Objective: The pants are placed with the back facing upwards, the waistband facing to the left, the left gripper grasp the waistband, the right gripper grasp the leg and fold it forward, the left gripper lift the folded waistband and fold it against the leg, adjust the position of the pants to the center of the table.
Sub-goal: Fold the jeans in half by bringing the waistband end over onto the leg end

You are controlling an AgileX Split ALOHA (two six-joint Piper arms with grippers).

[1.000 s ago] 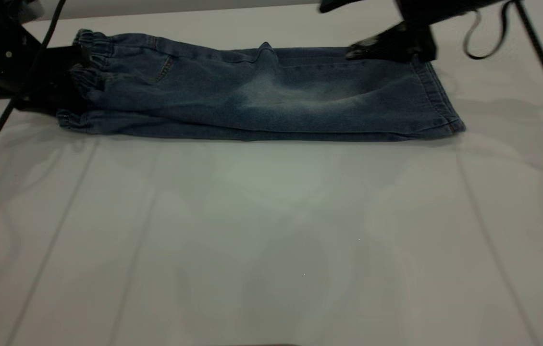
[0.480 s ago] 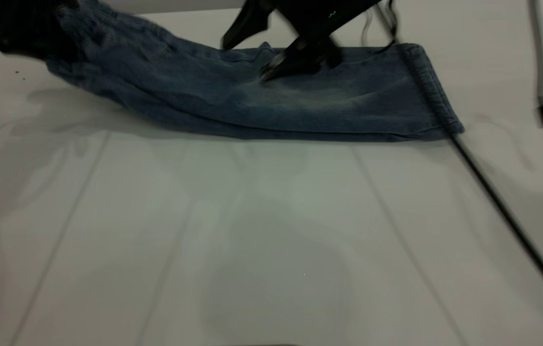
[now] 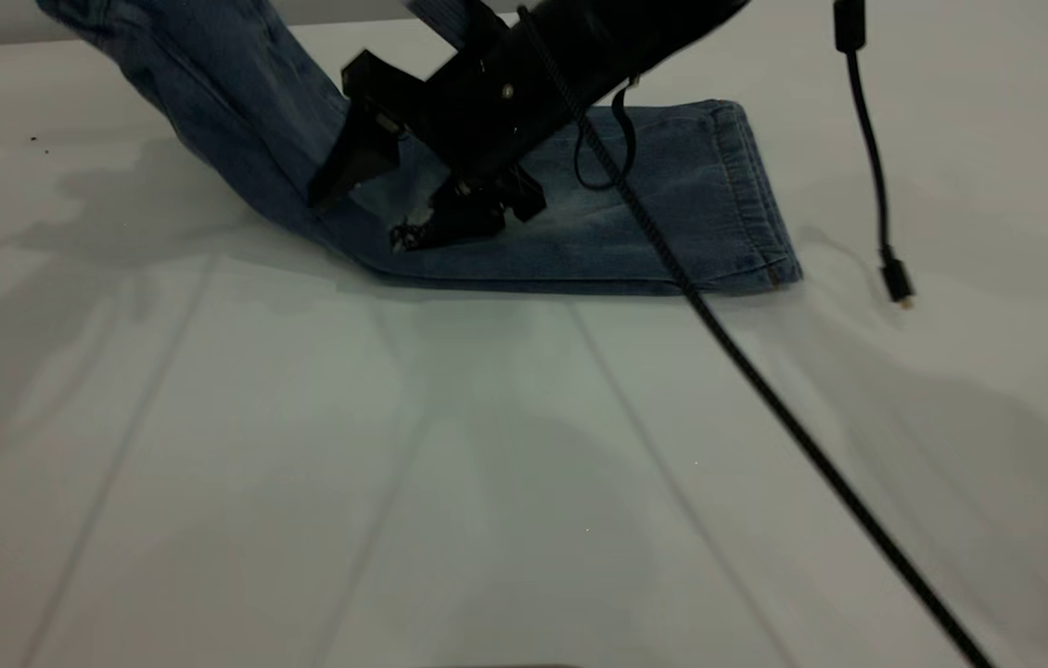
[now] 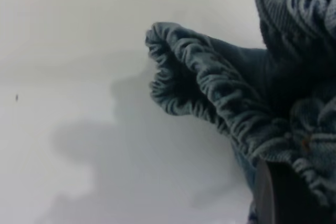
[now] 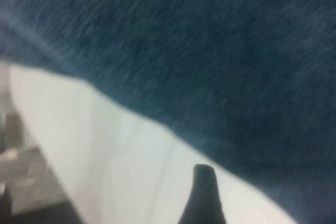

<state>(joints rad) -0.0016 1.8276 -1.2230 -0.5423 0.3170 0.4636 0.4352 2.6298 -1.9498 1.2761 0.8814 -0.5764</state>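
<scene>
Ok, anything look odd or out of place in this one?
One thing: a loose black cable dangles over the table right of the pants, its plug unconnected. Otherwise it fits a fold: the waistband end is lifted and the right hand presses mid-pants.

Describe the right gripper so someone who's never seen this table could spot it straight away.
Start at the white table and find the blue denim pants lying near its far edge. On the flat part of the denim, just beside where the cloth rises up and away to the left, a black claw presses down: the right gripper. Pale speckled scuffs on its tip set it apart from the smooth black cables nearby.
</scene>
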